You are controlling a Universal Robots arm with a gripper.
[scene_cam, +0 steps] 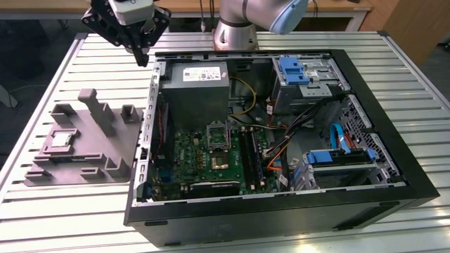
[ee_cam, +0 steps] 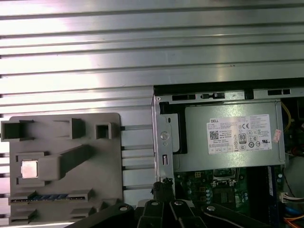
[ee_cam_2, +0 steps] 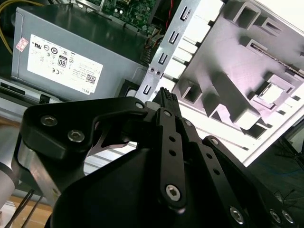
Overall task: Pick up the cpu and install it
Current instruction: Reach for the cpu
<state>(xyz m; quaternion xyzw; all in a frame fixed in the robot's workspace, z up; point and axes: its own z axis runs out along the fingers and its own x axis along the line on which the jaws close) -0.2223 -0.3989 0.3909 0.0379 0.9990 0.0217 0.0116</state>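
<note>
The cpu (scene_cam: 61, 139) is a small silvery square lying in a recess of the grey plastic fixture (scene_cam: 91, 153), on the table to the exterior view's left of the open computer case (scene_cam: 393, 174). Both wrist views show the cpu (ee_cam_2: 271, 94) (ee_cam: 29, 169) resting there untouched. My gripper (scene_cam: 143, 57) hangs high above the table near the case's far corner, well apart from the cpu. It is shut with nothing in it, its fingertips (ee_cam_2: 164, 95) together. The motherboard socket (scene_cam: 219, 158) lies inside the case.
The grey power supply (scene_cam: 200, 89) stands inside the case, close to the gripper. Blue drive cages (scene_cam: 295, 71) and loose cables (scene_cam: 295, 126) crowd the case on the exterior view's right. Upright posts (scene_cam: 98, 108) rise from the fixture. The slatted metal table (scene_cam: 70, 211) runs around everything.
</note>
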